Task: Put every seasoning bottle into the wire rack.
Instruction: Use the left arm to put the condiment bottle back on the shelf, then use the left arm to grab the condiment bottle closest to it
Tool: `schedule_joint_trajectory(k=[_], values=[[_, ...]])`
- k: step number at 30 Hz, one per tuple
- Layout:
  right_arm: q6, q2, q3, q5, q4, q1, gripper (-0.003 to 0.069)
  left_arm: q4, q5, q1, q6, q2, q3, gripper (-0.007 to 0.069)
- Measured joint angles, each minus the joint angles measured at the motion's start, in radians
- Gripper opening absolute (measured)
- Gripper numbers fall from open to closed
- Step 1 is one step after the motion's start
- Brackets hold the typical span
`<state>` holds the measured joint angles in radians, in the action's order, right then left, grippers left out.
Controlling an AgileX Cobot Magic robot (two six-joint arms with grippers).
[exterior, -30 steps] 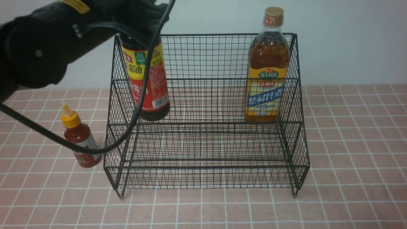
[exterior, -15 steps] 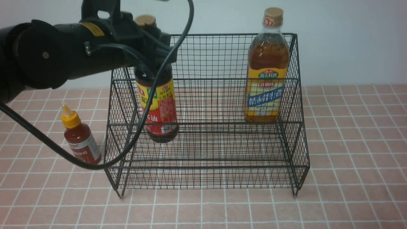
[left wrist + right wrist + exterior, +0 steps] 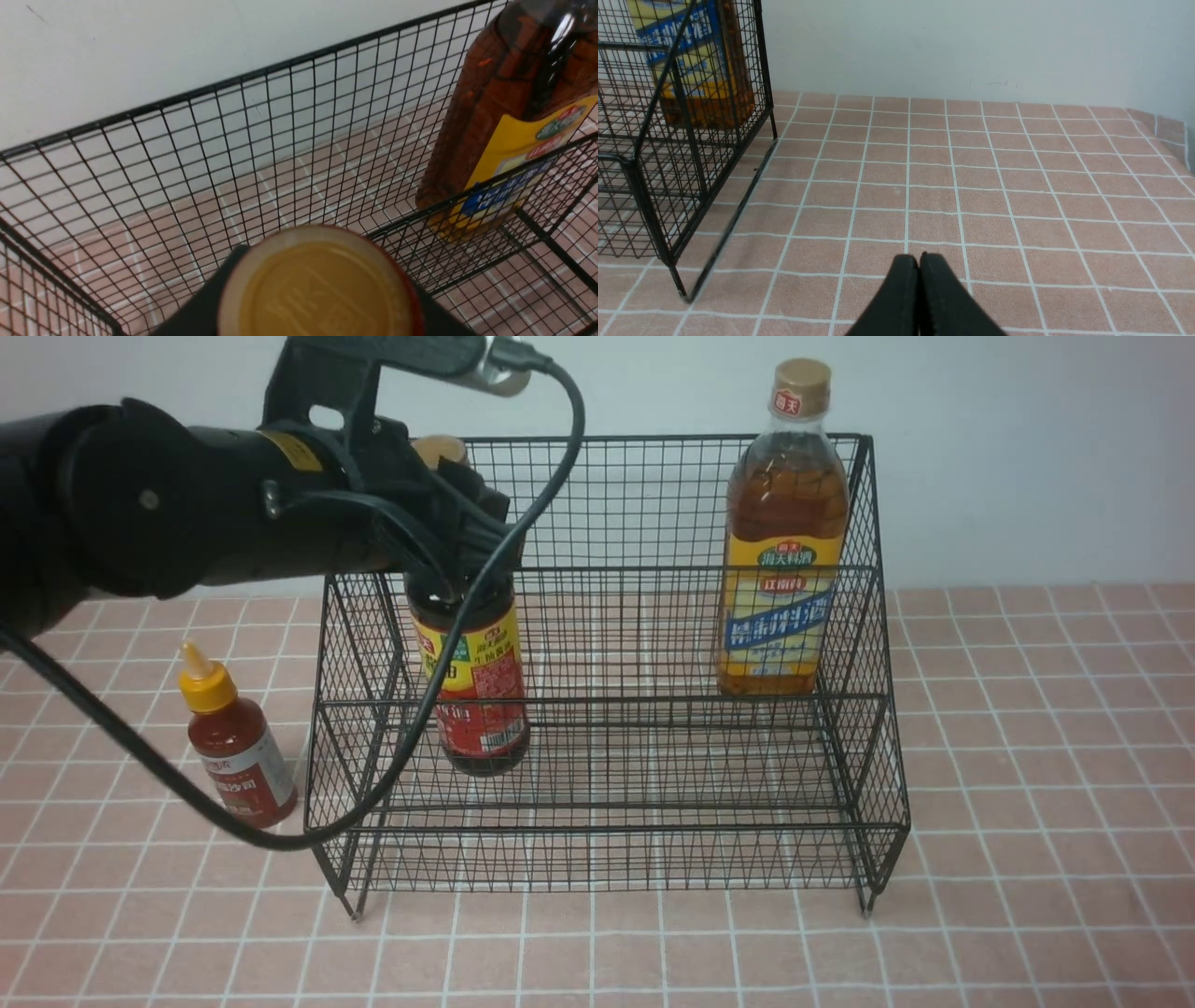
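Note:
My left gripper (image 3: 456, 537) is shut on the neck of the dark soy-sauce bottle (image 3: 478, 695), just under its tan cap (image 3: 320, 284). The bottle hangs nearly upright inside the wire rack (image 3: 672, 437), at the left of the lower front tier. I cannot tell if its base touches the mesh. The tall amber bottle (image 3: 782, 607) stands on the upper tier at the right, also seen in the left wrist view (image 3: 495, 140). The small red bottle (image 3: 238, 747) with the yellow nozzle stands on the table left of the rack. My right gripper (image 3: 919, 262) is shut and empty, low over the tiles right of the rack.
A black cable (image 3: 140, 747) from the left arm loops down in front of the rack's left side, close to the small red bottle. A white wall (image 3: 1027, 457) runs right behind the rack. The rack's right corner leg (image 3: 677, 280) stands near my right gripper.
The left arm has lowered the soy-sauce bottle from above the rack's left edge down into the lower tier, moving it slightly right and toward the front. Nothing else moved.

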<state>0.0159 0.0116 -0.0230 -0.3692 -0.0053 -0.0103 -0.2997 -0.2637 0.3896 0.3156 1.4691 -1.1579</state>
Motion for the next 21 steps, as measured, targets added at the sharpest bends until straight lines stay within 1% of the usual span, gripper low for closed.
schedule_joint_trajectory(k=[3,5,6,7,9,10,11,14,16,17,19,21], values=[[0.0,0.0,0.0,0.0,0.0,0.0,-0.0013,0.0,-0.001,0.0,0.0,0.019,0.0,0.0265],[0.0,0.0,0.0,0.0,0.0,0.0,-0.0013,-0.003,0.011,0.0,-0.002,0.021,-0.001,0.0289],[0.0,0.0,0.0,0.0,0.0,0.0,-0.0013,-0.008,0.025,0.0,-0.002,0.016,-0.006,0.0328],[0.0,0.0,0.0,0.0,0.0,0.0,-0.0013,-0.008,0.029,0.0,-0.002,0.015,-0.006,0.034],[0.0,0.0,0.0,0.0,0.0,0.0,-0.0013,-0.011,0.042,0.0,-0.002,0.007,-0.012,0.0395],[0.0,0.0,0.0,0.0,0.0,0.0,-0.0013,-0.011,0.043,0.0,-0.002,0.005,-0.012,0.0403],[0.0,0.0,0.0,0.0,0.0,0.0,-0.0013,-0.009,0.043,0.0,-0.003,-0.011,-0.012,0.043],[0.0,0.0,0.0,0.0,0.0,0.0,-0.0013,0.001,0.043,0.0,-0.004,-0.056,-0.012,0.0442],[0.0,0.0,0.0,0.0,0.0,0.0,-0.0013,0.001,0.043,0.0,-0.007,-0.107,-0.012,0.0435],[0.0,0.0,0.0,0.0,0.0,0.0,-0.0013,0.001,0.042,-0.003,-0.009,-0.136,-0.012,0.0419],[0.0,0.0,0.0,0.0,0.0,0.0,-0.0013,0.001,0.035,-0.025,-0.009,-0.196,-0.012,0.036],[0.0,0.0,0.0,0.0,0.0,0.0,-0.0013,0.001,0.022,-0.06,-0.009,-0.255,-0.012,0.0273]])
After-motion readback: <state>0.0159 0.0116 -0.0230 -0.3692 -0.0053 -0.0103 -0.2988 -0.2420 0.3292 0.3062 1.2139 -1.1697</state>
